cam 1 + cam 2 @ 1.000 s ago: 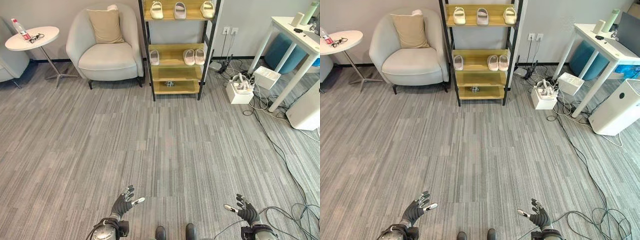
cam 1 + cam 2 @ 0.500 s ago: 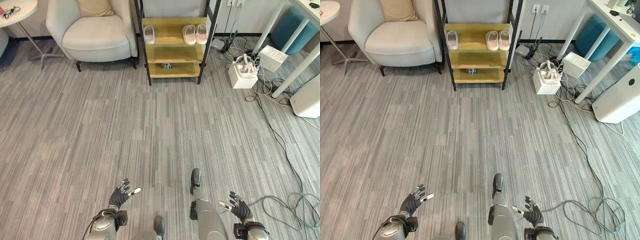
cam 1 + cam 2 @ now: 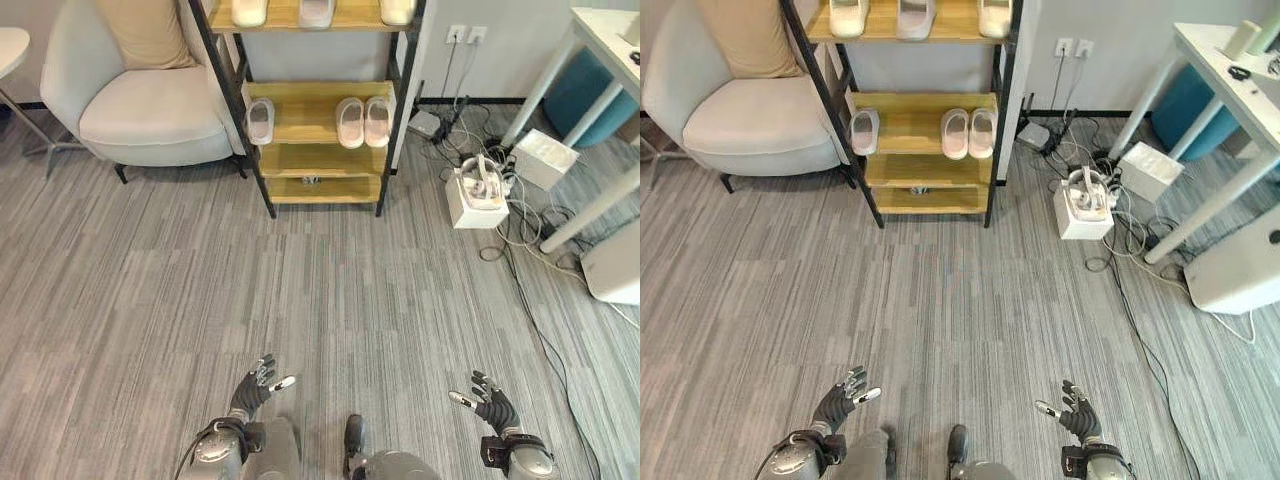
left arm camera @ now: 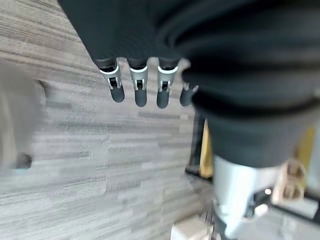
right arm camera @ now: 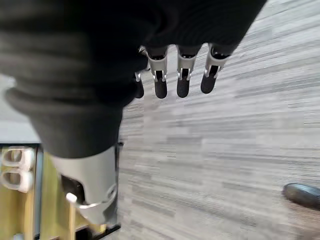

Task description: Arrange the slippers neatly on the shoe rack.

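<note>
Left eye view: left hand (image 3: 254, 388) and right hand (image 3: 490, 407) low over grey floor (image 3: 330, 290), fingers spread loose, holding nothing. Shoe rack (image 3: 305, 100) far ahead of both hands, slippers (image 3: 351, 121) lined on its middle and top shelves.

The shoe rack (image 3: 318, 120) has pale yellow wooden shelves in a black frame; the slippers (image 3: 351, 121) on it are whitish-pink; left of the rack, the armchair (image 3: 140, 115) is light grey with a tan cushion (image 3: 148, 32); in front of the rack, the floor (image 3: 300, 280) is grey, streaked in fine stripes; right of the rack, a white box (image 3: 476, 196) and black cables (image 3: 545, 300).
</note>
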Motion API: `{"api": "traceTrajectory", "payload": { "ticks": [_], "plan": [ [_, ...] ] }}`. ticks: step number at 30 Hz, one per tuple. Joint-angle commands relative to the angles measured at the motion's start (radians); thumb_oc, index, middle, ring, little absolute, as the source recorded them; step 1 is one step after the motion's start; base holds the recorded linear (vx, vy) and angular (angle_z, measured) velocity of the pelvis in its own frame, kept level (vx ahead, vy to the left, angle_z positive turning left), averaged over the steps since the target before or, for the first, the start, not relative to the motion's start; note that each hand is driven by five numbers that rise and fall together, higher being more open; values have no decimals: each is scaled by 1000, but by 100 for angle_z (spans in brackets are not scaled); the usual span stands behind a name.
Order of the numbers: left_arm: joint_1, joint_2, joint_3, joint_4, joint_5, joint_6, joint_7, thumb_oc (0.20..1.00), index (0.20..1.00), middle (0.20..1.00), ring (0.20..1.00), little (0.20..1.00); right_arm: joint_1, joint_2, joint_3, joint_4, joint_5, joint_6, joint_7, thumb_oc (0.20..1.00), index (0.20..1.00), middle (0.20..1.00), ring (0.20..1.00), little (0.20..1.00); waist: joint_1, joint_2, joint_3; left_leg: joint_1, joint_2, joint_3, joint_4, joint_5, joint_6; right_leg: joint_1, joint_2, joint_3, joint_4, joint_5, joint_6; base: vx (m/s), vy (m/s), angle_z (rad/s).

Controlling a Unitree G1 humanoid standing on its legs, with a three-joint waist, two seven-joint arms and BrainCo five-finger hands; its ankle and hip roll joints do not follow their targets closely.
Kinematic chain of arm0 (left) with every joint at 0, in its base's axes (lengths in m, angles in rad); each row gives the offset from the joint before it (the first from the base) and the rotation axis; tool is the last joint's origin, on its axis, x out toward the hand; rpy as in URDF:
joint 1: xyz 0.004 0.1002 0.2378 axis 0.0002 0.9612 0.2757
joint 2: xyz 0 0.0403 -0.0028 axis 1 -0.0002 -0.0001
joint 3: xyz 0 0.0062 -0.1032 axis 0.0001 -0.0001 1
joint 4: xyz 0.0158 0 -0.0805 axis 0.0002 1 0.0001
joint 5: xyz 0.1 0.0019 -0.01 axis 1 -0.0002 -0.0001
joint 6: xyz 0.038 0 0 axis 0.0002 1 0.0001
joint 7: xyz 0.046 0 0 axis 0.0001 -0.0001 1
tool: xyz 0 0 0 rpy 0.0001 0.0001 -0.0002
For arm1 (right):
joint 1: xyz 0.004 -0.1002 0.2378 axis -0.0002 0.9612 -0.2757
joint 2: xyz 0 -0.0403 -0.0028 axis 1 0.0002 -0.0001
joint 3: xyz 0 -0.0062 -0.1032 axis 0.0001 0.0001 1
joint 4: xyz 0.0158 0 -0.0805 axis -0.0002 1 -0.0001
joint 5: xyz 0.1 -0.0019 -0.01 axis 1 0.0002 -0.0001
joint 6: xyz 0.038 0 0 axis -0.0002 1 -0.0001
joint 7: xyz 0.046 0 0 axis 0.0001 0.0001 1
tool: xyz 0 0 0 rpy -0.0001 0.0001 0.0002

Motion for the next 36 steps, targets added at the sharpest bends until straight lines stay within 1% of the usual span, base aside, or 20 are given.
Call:
{"api": "traceTrajectory", "payload": {
  "ticks": [1, 4, 6, 9, 13, 14, 16, 18, 19, 21, 22, 23, 24, 26, 30, 31, 33, 34, 35, 36],
  "plan": [
    [-56, 20, 6, -46, 5, -39, 18, 1000, 1000, 1000, 1000, 1000, 15, -37, -35, -30, 16, -20, -40, 1000, 1000, 1000, 1000, 1000, 23, 22, 39, 111, 17, 87, -328, 133, -13, 17, -59, 35, 27, -74, 107, 327, 77, -33],
    [-49, 19, 16, -48, 6, -40, 21, 1000, 1000, 1000, 1000, 1000, 20, -28, -37, -24, 10, -18, -33, 1000, 1000, 1000, 1000, 1000, 22, 26, 17, 129, 30, 108, -351, 139, -17, 45, -56, 51, 26, -86, 122, 334, 130, -2],
    [-43, 14, 16, -46, 10, -39, 21, 1000, 1000, 1000, 1000, 1000, 40, -16, -38, -26, -2, -14, -26, 1000, 1000, 1000, 1000, 1000, 18, 29, -8, 150, 31, 122, -344, 171, -10, 80, -67, 67, 16, -97, 133, 386, 171, -27],
    [-37, 20, 20, -51, 12, -36, 18, 1000, 1000, 1000, 1000, 1000, 36, 4, -37, -26, 5, -10, -13, 1000, 1000, 1000, 1000, 1000, 18, 2, -40, 175, 8, 143, -311, 145, 10, 103, -109, 91, 30, -100, 151, 343, 165, -28],
    [-26, 35, 30, -64, 9, -32, 14, 1000, 1000, 1000, 1000, 1000, 34, 15, -25, -42, -2, -9, 0, 1000, 1000, 1000, 1000, 1000, 24, -21, -51, 189, -19, 156, -279, 95, 42, 74, -139, 107, 139, -94, 176, 245, 151, 1],
    [-22, 49, 34, -72, 14, -29, 11, 1000, 1000, 1000, 1000, 1000, 26, 23, -15, -47, -8, -7, 6, 1000, 1000, 1000, 1000, 1000, 25, -24, -43, 211, -34, 162, -271, 61, 67, 13, -149, 105, 289, -57, 198, 169, 157, 22],
    [-22, 63, 38, -78, 29, -24, 11, 1000, 1000, 1000, 1000, 1000, 11, 25, -9, -56, -17, -5, 8, 1000, 1000, 1000, 1000, 1000, 18, -18, -23, 254, -51, 170, -271, 27, 94, -58, -163, 93, 439, 37, 228, 212, 180, 25],
    [-22, 71, 40, -87, 45, -27, 13, 1000, 1000, 1000, 1000, 1000, 15, 29, -9, -71, -28, -5, 13, 1000, 1000, 1000, 1000, 1000, 3, 7, -5, 312, -48, 161, -300, 10, 107, -160, -168, 77, 570, 69, 225, 211, 127, 17],
    [-22, 72, 40, -87, 49, -28, 12, 1000, 1000, 1000, 1000, 1000, 18, 29, -10, -78, -31, -4, 13, 1000, 1000, 1000, 1000, 1000, -3, 15, 0, 332, -48, 156, -308, 4, 107, -191, -166, 64, 579, 62, 221, 278, 84, 4],
    [-29, 73, 35, -89, 58, -35, 8, 1000, 1000, 1000, 1000, 1000, 26, 29, -15, -85, -27, -4, 12, 1000, 1000, 1000, 1000, 1000, -28, 31, 17, 395, -54, 142, -328, -25, 96, -228, -169, 25, 494, 3, 197, 296, 11, 6],
    [-30, 72, 35, -89, 58, -35, 8, 1000, 1000, 1000, 1000, 1000, 25, 29, -15, -85, -27, -4, 12, 1000, 1000, 1000, 1000, 1000, -29, 33, 16, 394, -52, 140, -328, -23, 95, -226, -166, 22, 488, 7, 196, 265, -42, 25],
    [-33, 73, 29, -89, 63, -36, 7, 1000, 1000, 1000, 1000, 1000, 24, 28, -18, -84, -24, -4, 10, 1000, 1000, 1000, 1000, 1000, -40, 37, 25, 423, -54, 135, -333, -41, 90, -249, -163, 8, 415, -2, 187, 359, -109, 53],
    [-42, 75, 25, -101, 57, -38, 7, 1000, 1000, 1000, 1000, 1000, 21, 26, -20, -76, -13, -1, 6, 1000, 1000, 1000, 1000, 1000, -56, 36, 31, 462, -58, 124, -329, -75, 74, -262, -167, -1, 251, 22, 195, 490, -172, 40],
    [-52, 74, 23, -99, 59, -44, 8, 1000, 1000, 1000, 1000, 1000, 25, 27, -24, -70, -9, 1, 9, 1000, 1000, 1000, 1000, 1000, -71, 35, 30, 505, -48, 119, -334, -99, 53, -290, -179, -6, 130, 75, 219, 439, -198, 41],
    [-58, 77, 18, -103, 71, -49, -1, 1000, 1000, 1000, 1000, 1000, 33, 15, -29, -73, -21, 5, 18, 1000, 1000, 1000, 1000, 1000, -82, 28, 16, 553, -39, 110, -329, -139, 36, -289, -194, -5, 83, 112, 232, 281, -169, 22],
    [-50, 73, 16, -104, 69, -49, -2, 1000, 1000, 1000, 1000, 1000, 39, 14, -28, -74, -18, 2, 20, 1000, 1000, 1000, 1000, 1000, -85, 24, 6, 568, -34, 109, -320, -147, 30, -280, -189, -1, 94, 121, 219, 351, -240, 20],
    [-38, 61, 14, -104, 64, -45, -7, 1000, 1000, 1000, 1000, 1000, 43, -2, -29, -75, -16, -7, 27, 1000, 1000, 1000, 1000, 1000, -94, 36, -18, 566, 26, 102, -234, -119, 2, -241, -146, 6, 102, 105, 184, 429, -333, 31],
    [-36, 55, 14, -98, 61, -44, -11, 1000, 1000, 1000, 1000, 1000, 45, -10, -28, -79, -10, -11, 30, 1000, 1000, 1000, 1000, 1000, -93, 43, -23, 557, 44, 96, -188, -94, -7, -223, -120, 13, 99, 90, 167, 186, -184, 32],
    [-36, 55, 14, -97, 61, -44, -11, 1000, 1000, 1000, 1000, 1000, 45, -10, -28, -79, -10, -11, 30, 1000, 1000, 1000, 1000, 1000, -95, 40, -25, 554, 42, 95, -189, -91, -6, -225, -123, 13, 98, 92, 167, 261, -269, 17],
    [-35, 52, 10, -94, 55, -40, -15, 1000, 1000, 1000, 1000, 1000, 50, -22, -24, -89, -4, -12, 33, 1000, 1000, 1000, 1000, 1000, -88, 42, -27, 522, 60, 75, -74, -43, -13, -189, -82, 29, 94, 59, 133, 247, -271, -6]
  ]
}}
